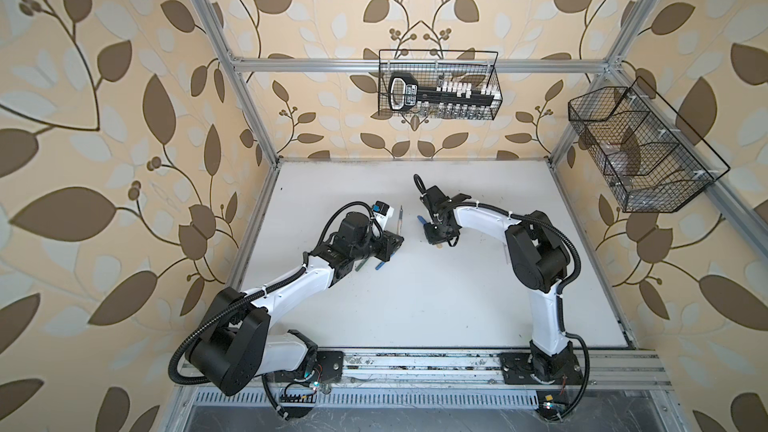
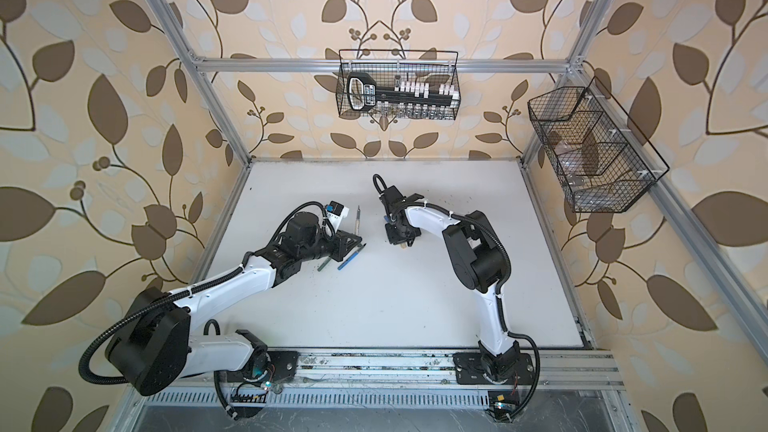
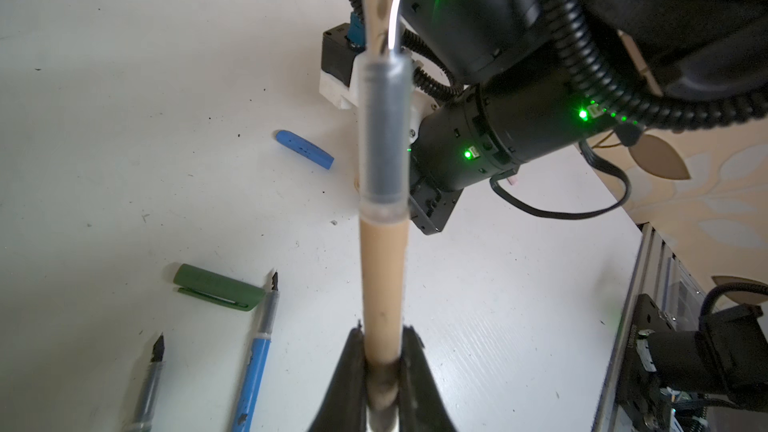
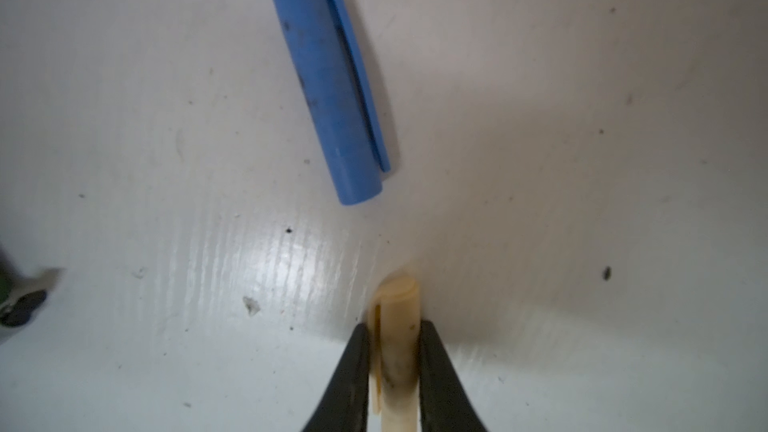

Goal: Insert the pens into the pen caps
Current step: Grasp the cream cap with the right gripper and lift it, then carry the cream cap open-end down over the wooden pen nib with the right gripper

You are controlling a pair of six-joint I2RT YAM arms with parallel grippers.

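Observation:
My left gripper [image 3: 382, 336] is shut on the tan pen [image 3: 382, 276], whose clear grip and dark nib point away from the jaws. In both top views this gripper [image 1: 395, 241] hovers over a blue pen [image 1: 380, 266] and a green pen [image 1: 360, 266] lying on the table. My right gripper [image 4: 395, 328] has its jaws pressed on both sides of the tan pen cap [image 4: 399, 297], low over the table. The blue cap [image 4: 332, 81] lies just beyond it. In the left wrist view the green cap [image 3: 218, 286] rests by the blue pen [image 3: 253, 367].
White table [image 1: 415, 305] with small dark specks. A wire basket [image 1: 438, 85] hangs on the back wall and another basket [image 1: 640, 151] on the right wall. An aluminium rail [image 1: 415, 371] with both arm bases runs along the front edge.

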